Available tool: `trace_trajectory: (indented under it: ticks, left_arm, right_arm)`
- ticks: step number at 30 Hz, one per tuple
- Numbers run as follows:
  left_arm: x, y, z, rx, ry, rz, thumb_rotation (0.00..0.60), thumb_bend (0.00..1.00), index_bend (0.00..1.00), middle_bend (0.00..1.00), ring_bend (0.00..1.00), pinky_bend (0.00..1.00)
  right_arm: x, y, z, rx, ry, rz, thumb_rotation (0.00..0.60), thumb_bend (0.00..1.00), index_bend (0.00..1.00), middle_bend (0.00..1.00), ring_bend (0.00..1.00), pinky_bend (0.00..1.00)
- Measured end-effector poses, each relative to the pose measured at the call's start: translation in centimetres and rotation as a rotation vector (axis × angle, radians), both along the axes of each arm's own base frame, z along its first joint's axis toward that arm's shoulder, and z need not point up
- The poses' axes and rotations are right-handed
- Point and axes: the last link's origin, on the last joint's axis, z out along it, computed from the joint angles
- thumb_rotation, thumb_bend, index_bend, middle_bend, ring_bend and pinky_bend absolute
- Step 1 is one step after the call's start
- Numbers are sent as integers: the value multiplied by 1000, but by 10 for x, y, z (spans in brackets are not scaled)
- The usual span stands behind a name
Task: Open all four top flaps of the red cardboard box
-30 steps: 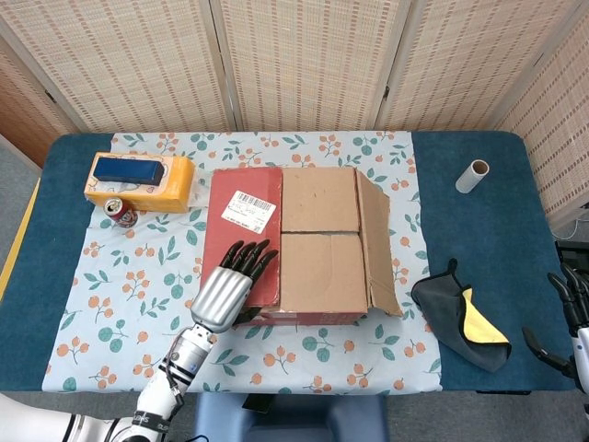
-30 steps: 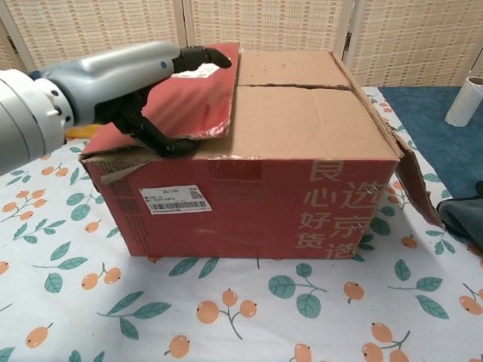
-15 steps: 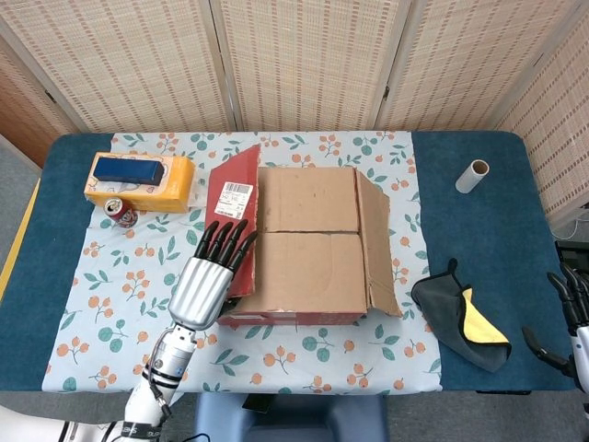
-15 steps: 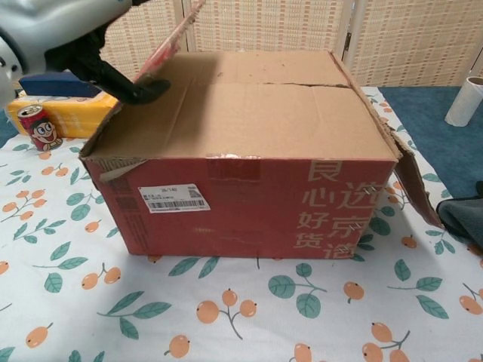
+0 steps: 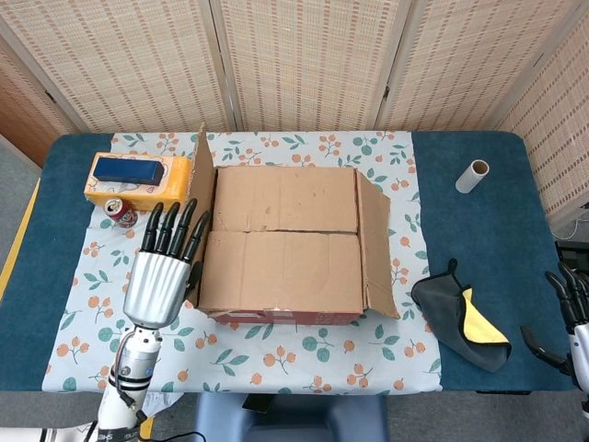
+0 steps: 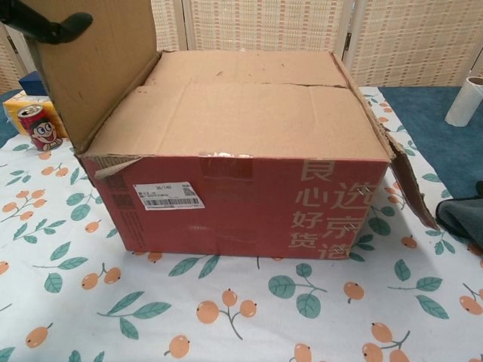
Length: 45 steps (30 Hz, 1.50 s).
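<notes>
The red cardboard box (image 5: 281,316) (image 6: 249,207) stands mid-table on the floral cloth. Its left flap (image 5: 202,198) (image 6: 98,68) stands upright. My left hand (image 5: 164,267) lies against the flap's outer side with fingers stretched along it, and in the chest view its dark thumb (image 6: 45,26) hooks over the flap's inner face, but the flap is not pinched. The right flap (image 5: 377,239) (image 6: 411,185) hangs down outside the box. Two brown inner flaps (image 5: 285,198) (image 5: 281,272) lie flat and closed. My right hand (image 5: 566,313) rests at the table's far right edge, fingers apart, empty.
A yellow tissue box (image 5: 140,181) and a red can (image 5: 120,211) (image 6: 32,127) sit left of the raised flap. A dark cloth with a yellow lining (image 5: 460,318) lies to the right. A paper roll (image 5: 473,175) (image 6: 463,102) stands at the back right.
My left hand has swung the left flap from lying flat on the box up to upright, moving leftward with it. The right hand has not moved.
</notes>
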Motion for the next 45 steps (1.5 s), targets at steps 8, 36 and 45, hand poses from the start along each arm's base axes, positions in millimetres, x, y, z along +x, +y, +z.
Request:
trace_trajectory:
  ticks: [8,36,45]
  left_arm:
    - [-11,-1,15,40,-11,30,600,438,0,0,0,0]
    - [-181,-44,39,-37,169,285,600,437,0,0,0,0]
    - [-217,-79,37,60,174,331,600,438,0,0,0,0]
  right_arm:
    - [1,1,0,1,0,-1,600,364,0,0,0,0]
    - [95,-91,-28,150,138,116,600,365,0,0,0,0]
    - [157,-173,-55,214,197,117,600,365,0,0,0,0]
